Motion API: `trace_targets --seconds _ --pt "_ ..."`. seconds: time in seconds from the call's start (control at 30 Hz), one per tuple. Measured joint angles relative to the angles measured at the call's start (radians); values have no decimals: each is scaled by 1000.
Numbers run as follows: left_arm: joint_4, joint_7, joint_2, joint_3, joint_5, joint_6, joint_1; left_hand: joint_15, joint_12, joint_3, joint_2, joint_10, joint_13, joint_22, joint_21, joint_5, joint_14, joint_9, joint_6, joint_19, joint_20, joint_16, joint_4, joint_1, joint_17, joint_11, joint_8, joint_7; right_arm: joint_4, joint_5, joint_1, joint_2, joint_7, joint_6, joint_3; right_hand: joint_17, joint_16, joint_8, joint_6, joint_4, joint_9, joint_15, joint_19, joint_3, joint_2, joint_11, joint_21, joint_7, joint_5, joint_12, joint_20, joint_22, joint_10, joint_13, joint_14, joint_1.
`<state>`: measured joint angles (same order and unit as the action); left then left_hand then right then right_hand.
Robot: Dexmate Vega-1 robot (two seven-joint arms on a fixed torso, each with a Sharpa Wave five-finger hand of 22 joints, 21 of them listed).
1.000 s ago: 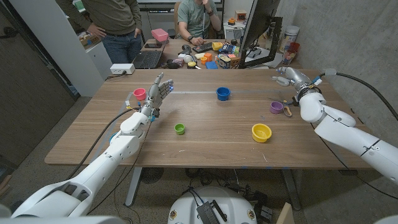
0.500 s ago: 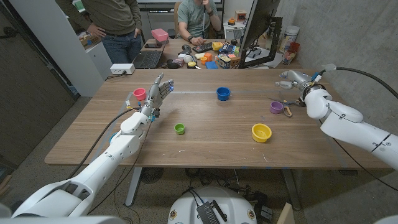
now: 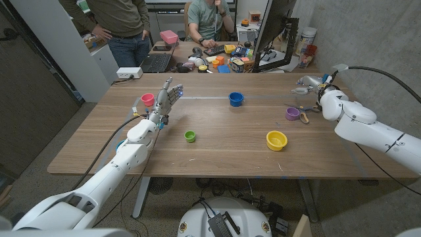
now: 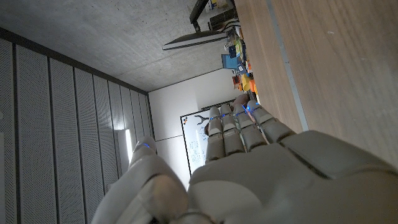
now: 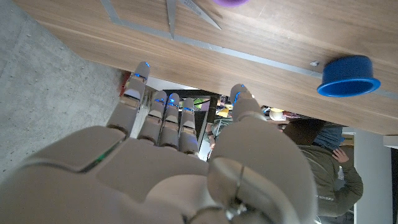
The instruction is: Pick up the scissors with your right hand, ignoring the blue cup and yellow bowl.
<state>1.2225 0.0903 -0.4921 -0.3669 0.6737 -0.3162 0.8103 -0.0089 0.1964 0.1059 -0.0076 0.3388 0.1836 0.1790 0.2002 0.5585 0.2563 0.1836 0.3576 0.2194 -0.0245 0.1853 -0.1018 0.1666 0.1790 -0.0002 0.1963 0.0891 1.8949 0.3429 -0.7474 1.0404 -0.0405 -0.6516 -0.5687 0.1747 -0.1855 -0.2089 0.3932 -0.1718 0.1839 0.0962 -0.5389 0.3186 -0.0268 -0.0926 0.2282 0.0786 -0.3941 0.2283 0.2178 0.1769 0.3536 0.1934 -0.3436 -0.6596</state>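
The scissors (image 3: 304, 110) lie on the table (image 3: 217, 155) near its far right corner, just beside a small purple cup (image 3: 293, 113). The right hand (image 3: 310, 81) hangs over that corner, a little past the scissors, with its fingers apart and nothing in it. The left hand (image 3: 170, 94) is up over the far left part of the table, fingers straight and spread, and it holds nothing too.

What could go wrong? The purple cup sits so close to the scissors that big fingers coming down could bump it and knock it over. The scissors lie flat, so the fingers may slide over them and push them along the table, not lift them. The table's right edge is near, and a hard push could send the scissors off it.

The blue cup (image 3: 236, 99) and the yellow bowl (image 3: 276, 140) are well apart from the scissors, so they should not get in the way. There is open wood between them and the right hand.
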Motion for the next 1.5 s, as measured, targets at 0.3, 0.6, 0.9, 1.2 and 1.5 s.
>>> trace_targets --seconds 0.3,0.6,0.9,1.2,1.5 --pt "14 -13 -7 5 -1 0 9 -4 0 0 0 0 0 0 0 0 4 0 0 0 0 0 0 0 0 0 0 0 -64 60 79 -41 77 -54 -78 0 0 0 0 4 0 4 -7 -4 18 3 0 0 0 0 0 3 4 0 -4 -3" --pt "15 -16 -7 6 -1 0 11 -4 0 0 0 0 0 0 0 0 4 0 0 0 0 0 0 0 0 0 0 0 -114 95 132 -71 134 -83 -131 0 0 0 2 8 0 8 -7 -8 28 3 0 -2 0 0 0 3 4 0 1 5" --pt "9 -17 -7 6 -3 -1 11 -4 0 0 0 0 0 0 0 0 4 0 0 0 0 0 0 0 0 0 0 0 -161 114 171 -85 180 -76 -166 0 0 0 7 11 4 13 -7 -11 36 3 -7 -7 0 0 0 3 4 0 -5 7" --pt "0 -17 -5 5 -5 -1 1 -4 0 -4 0 -4 0 0 0 0 4 0 0 -4 4 0 -4 0 0 -4 0 0 -194 134 200 -91 223 -77 -192 0 5 0 3 16 5 20 -7 -16 53 -1 -7 -11 0 0 0 2 -8 0 2 12" --pt "-5 -18 -5 2 -11 4 -6 -4 0 -7 0 -4 0 0 0 0 4 0 9 -4 4 0 -2 0 0 -4 0 2 -238 155 234 -104 269 -75 -225 0 5 4 -2 20 5 25 -7 -20 64 -6 -14 -16 0 -8 0 2 -17 0 8 22"
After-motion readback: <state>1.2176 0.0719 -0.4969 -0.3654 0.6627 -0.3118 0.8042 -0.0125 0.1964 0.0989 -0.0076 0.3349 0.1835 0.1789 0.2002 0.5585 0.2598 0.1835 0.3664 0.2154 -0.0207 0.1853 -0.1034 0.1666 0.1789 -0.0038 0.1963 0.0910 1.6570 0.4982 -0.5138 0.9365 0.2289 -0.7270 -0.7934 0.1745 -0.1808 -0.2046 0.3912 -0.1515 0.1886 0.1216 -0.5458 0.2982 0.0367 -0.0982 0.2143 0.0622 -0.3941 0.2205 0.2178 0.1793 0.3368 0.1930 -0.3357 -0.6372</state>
